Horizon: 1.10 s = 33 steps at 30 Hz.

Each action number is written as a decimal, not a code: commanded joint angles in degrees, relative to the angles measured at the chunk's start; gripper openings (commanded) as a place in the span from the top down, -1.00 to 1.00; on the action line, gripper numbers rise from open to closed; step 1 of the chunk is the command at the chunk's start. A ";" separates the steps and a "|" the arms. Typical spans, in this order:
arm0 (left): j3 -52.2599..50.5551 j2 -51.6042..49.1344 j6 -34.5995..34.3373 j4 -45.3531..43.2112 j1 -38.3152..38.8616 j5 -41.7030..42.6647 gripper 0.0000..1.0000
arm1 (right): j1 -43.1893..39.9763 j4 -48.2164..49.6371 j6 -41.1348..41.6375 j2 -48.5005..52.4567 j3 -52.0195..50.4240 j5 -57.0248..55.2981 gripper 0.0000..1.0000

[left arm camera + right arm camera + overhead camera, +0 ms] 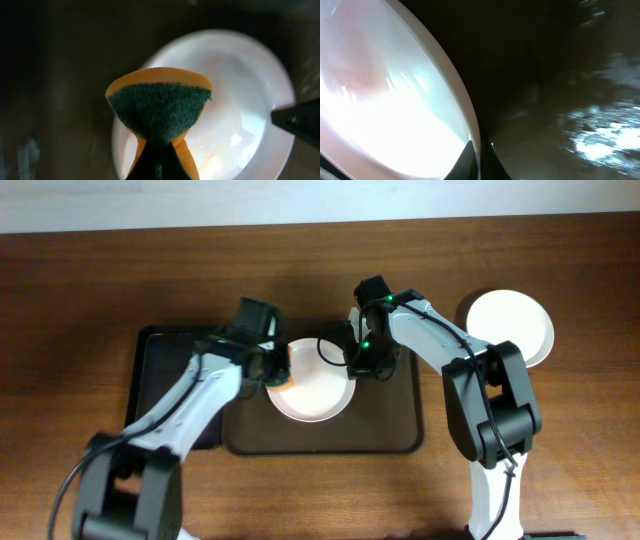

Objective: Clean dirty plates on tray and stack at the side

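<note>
A white plate lies on the dark brown tray, slightly left of its middle. My left gripper is shut on an orange sponge with a green scouring face. It holds the sponge over the plate's left rim. A faint pinkish smear shows in the bowl of the plate. My right gripper is shut on the plate's right rim. In the right wrist view its jaws pinch the edge of the plate. Another white plate rests on the table at the right.
A narrower black tray sits to the left of the brown tray, partly under my left arm. The wooden table runs all round. The right arm's finger shows at the right edge of the left wrist view.
</note>
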State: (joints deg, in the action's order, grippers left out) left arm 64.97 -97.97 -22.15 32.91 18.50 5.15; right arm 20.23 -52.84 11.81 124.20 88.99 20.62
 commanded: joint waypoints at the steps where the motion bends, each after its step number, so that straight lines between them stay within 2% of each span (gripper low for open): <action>1: -0.09 5.81 -0.09 0.42 -3.96 -0.17 1.00 | -0.35 -0.50 -1.44 -5.20 0.09 -8.85 0.92; 6: -0.11 5.84 -0.07 2.10 -4.33 -1.01 1.00 | 0.96 -2.71 -2.43 -8.59 0.09 -15.54 0.92; 9: -0.11 5.84 -0.09 5.22 -4.33 -6.23 1.00 | 2.82 -2.49 -2.62 -12.90 0.17 -18.14 0.92; 12: -0.11 5.84 -0.07 7.28 -4.33 -10.19 1.00 | 5.62 -3.28 -2.58 -17.92 0.17 -26.75 0.92; 18: -0.09 5.86 -0.02 7.80 -6.62 -10.54 1.00 | 9.84 -3.32 -2.58 -23.71 0.17 -36.57 0.92; 21: -0.09 5.86 2.51 8.57 -7.76 -9.49 1.00 | 9.92 -3.32 -1.88 -23.87 0.17 -36.72 0.92; 23: -0.09 5.86 2.49 8.63 -7.80 -9.25 1.00 | 9.75 -3.28 2.69 -23.74 0.17 -34.49 0.92; 26: -0.09 5.86 2.47 8.57 -7.80 -8.24 1.00 | 8.85 -3.28 11.23 -22.36 -0.63 -24.30 0.92; 30: -0.09 5.86 2.47 7.50 -7.78 0.83 1.00 | 9.05 -2.58 18.32 -18.62 -2.86 -19.69 0.92; 32: -0.11 5.86 2.43 6.60 -7.30 6.36 1.00 | 8.98 0.24 21.75 -16.61 -5.86 -19.61 0.92; 33: -0.11 5.86 2.27 6.60 -6.67 6.47 1.00 | 9.01 2.25 21.73 -15.72 -7.19 -18.71 0.92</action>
State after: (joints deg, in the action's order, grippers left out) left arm 64.93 -92.88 -20.58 40.12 10.85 5.26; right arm 29.41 -53.28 28.99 106.19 84.62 -0.69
